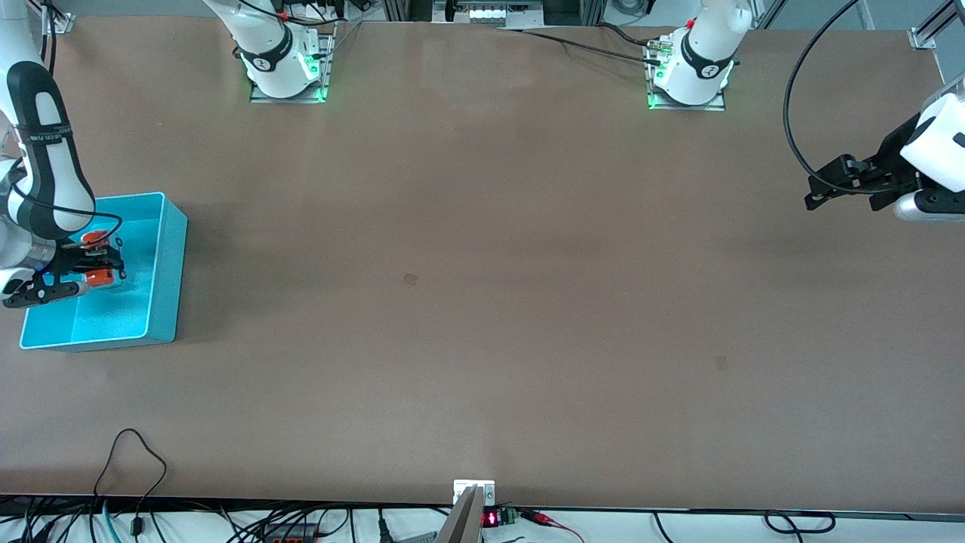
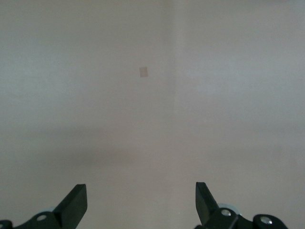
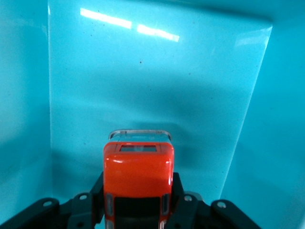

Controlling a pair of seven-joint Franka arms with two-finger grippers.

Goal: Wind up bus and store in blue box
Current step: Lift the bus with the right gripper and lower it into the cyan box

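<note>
our right gripper point(image 1: 98, 260) clamps the small orange toy bus point(image 3: 138, 183) over the open cyan plastic blue box point(image 1: 162, 286), only release left, while our left gripper point(image 1: 818, 192) waits wide open, empty.

Right tool point(image 1: 90, 260) reached down at the right arm's end of the surface, fingers point(image 3: 178, 191) clamped on both sides of a small load, wrist bent low. Left tool point(image 1: 814, 197) hung straight down over the left arm's end, fingers point(image 2: 76, 202) spread wide, arm waiting.
</note>
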